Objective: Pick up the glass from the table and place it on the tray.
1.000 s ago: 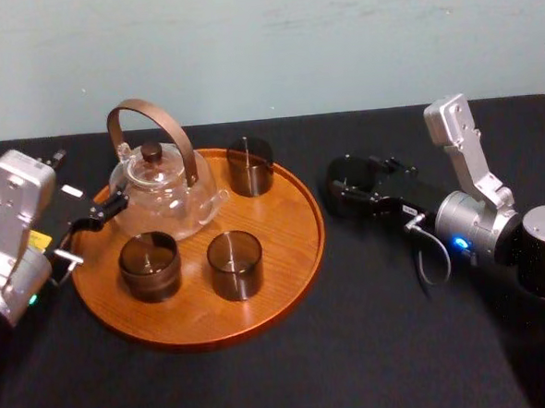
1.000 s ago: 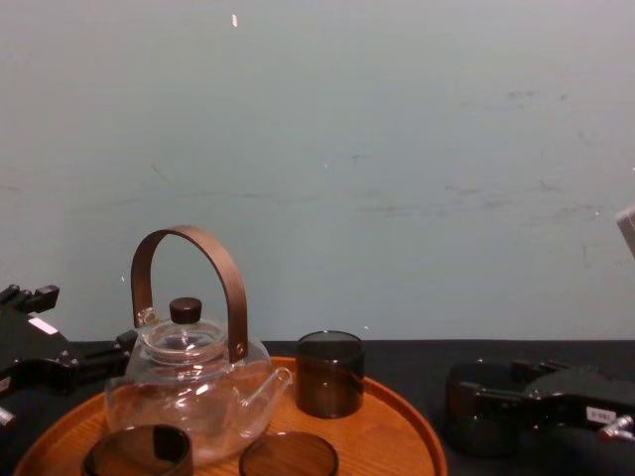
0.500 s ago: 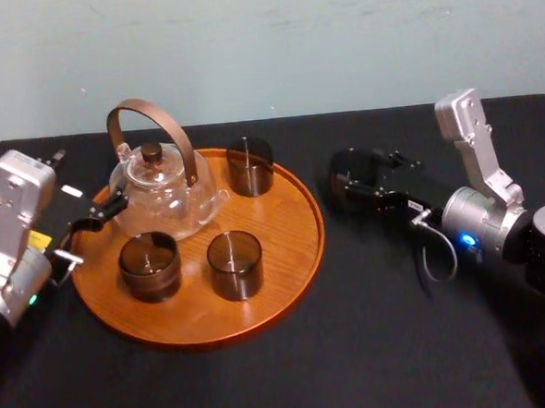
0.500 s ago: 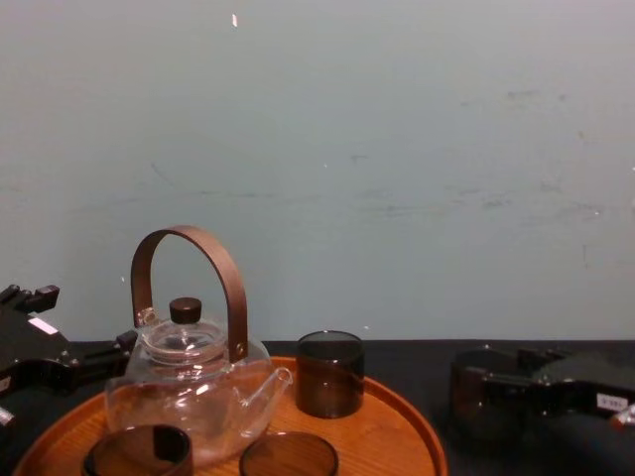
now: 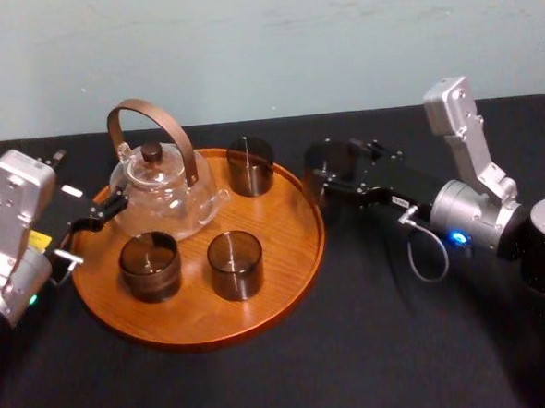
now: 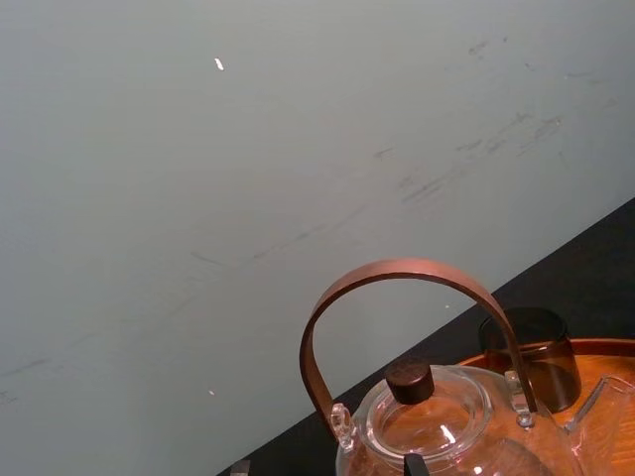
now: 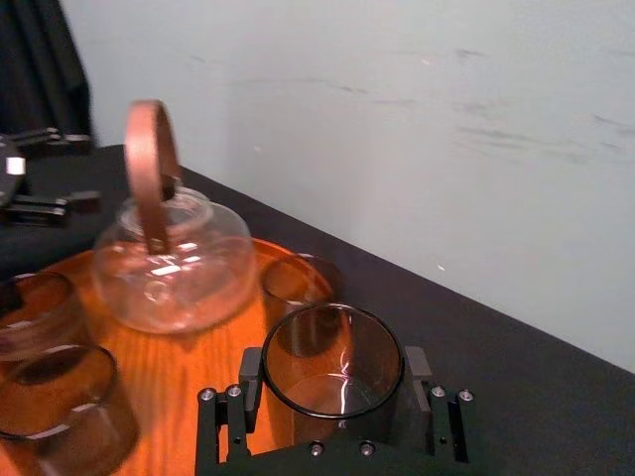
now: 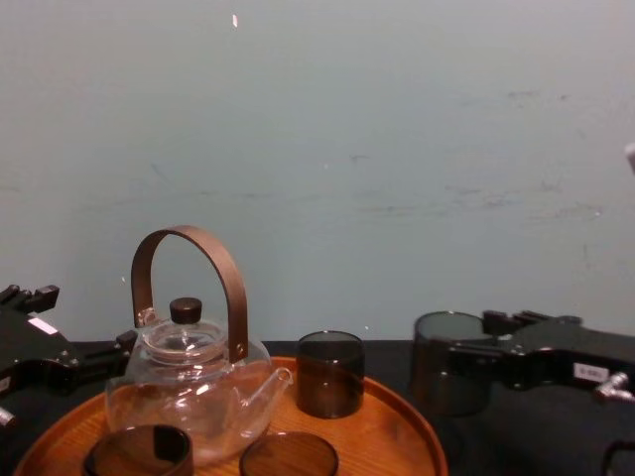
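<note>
the black table [image 5: 355,347] spans the whole scene. on its left half sits the round wooden tray [image 5: 187,313], low-rimmed, the grain showing. the right arm reaches in from the right side, and the right hand [image 5: 345,183] is closed around the glass [image 5: 327,159], one finger on each side of its wall. the left hand [image 5: 93,220] is parked at the tray's left edge, just beside the teapot; whether it is wide or narrow i cannot tell. the clear glass teapot [image 5: 165,187], with a brown arched handle and a dark lid knob, stands on the back left of the tray. three dark glasses stand upright on the tray: one at the back [image 5: 251,165] and two at the front [image 5: 149,265] [image 5: 234,264], side by side and apart. the held glass is upright and empty, just beside the tray's right rim and outside it, near the back glass. whether its base touches the table i cannot tell.
</note>
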Controlling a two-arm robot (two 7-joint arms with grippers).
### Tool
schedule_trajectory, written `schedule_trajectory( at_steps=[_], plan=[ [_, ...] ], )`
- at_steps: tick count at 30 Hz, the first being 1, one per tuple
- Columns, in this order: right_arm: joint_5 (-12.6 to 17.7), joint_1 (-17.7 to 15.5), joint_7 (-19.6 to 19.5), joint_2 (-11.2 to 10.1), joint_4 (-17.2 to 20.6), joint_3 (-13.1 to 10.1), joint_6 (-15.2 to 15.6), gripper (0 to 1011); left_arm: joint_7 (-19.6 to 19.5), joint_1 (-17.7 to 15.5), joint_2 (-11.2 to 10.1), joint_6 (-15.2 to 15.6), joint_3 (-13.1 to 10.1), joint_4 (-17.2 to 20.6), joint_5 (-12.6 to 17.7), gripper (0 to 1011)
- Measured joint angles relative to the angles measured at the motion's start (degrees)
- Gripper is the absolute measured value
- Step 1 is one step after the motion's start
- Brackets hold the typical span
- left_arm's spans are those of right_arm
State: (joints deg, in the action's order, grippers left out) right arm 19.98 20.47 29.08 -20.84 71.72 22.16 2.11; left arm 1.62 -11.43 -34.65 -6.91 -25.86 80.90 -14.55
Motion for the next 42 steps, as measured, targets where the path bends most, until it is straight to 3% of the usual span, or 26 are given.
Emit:
schedule_trajectory(
  at_steps=[12, 26, 42],
  plan=[
    [-0.2, 2.0, 1.4, 1.9, -1.6, 3.5, -0.7, 875, 0.0, 0.0, 0.0, 0.0, 0.0, 0.0, 0.0, 1001],
    [-0.7, 6.8, 3.3, 5.5, -10.6, 6.3, -3.3, 874, 0.0, 0.0, 0.0, 0.0, 0.0, 0.0, 0.0, 1001],
    [-1.8, 9.8, 4.1, 8.1, -18.2, 7.1, -5.2, 875, 0.0, 0.0, 0.0, 0.0, 0.0, 0.0, 0.0, 1001]
  ],
)
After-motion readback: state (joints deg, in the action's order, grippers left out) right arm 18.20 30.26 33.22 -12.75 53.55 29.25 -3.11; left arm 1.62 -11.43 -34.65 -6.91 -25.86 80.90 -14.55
